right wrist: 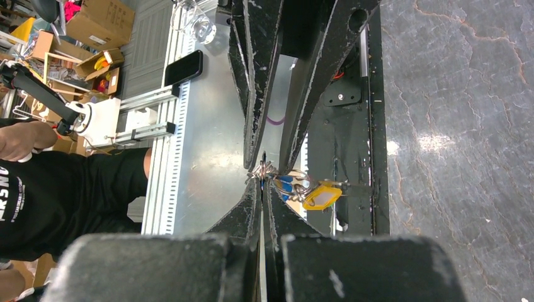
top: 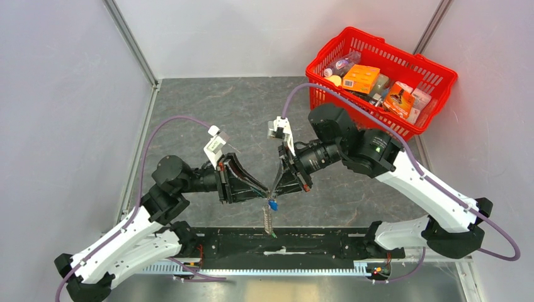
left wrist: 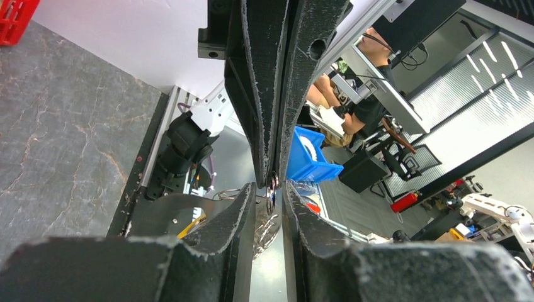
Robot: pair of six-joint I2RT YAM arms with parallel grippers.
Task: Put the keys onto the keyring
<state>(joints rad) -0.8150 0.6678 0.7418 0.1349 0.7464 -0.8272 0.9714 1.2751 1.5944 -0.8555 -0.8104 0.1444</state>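
Pinching the keyring (right wrist: 321, 195), fully closed right hand (right wrist: 262, 186); left hand (left wrist: 268, 190) slightly parted, grip unclear; shirt (right wrist: 63, 189) lettering unreadable.

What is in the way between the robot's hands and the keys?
Nothing that I can see. The left hand and the right hand meet tip to tip up in the air. The blue-headed key and the keyring hang right at those tips, with nothing else in between.

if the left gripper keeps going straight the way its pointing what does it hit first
The top of the keyring, pinched in the right gripper, which sits tip to tip with the left gripper. Just behind it come the right fingertips; the gap looks very small, though depth is unclear.
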